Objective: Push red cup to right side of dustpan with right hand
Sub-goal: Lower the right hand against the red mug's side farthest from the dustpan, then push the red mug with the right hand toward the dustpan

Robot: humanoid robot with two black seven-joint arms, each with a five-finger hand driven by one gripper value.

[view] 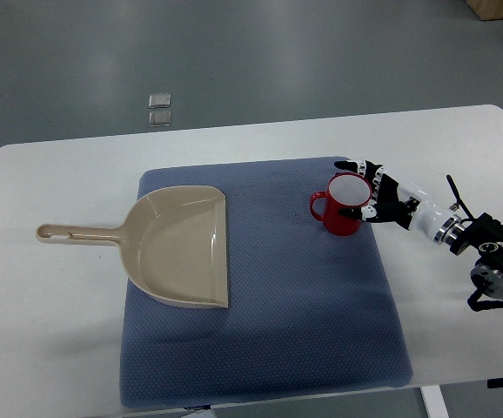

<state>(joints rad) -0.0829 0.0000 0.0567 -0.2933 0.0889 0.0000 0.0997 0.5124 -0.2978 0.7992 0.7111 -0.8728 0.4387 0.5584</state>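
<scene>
A red cup (343,209) with a white inside stands upright on the blue mat (304,305), its handle pointing left. It sits to the right of the beige dustpan (182,248), with a gap of mat between them. My right hand (375,193) comes in from the right edge and rests against the cup's right side, its fingers spread along the rim and wall without closing around it. The left arm does not show.
The white table (51,322) carries the mat; its right edge lies close behind my right arm. The dustpan's handle (77,233) sticks out left over bare table. Two small floor plates (159,110) lie beyond the table's far edge.
</scene>
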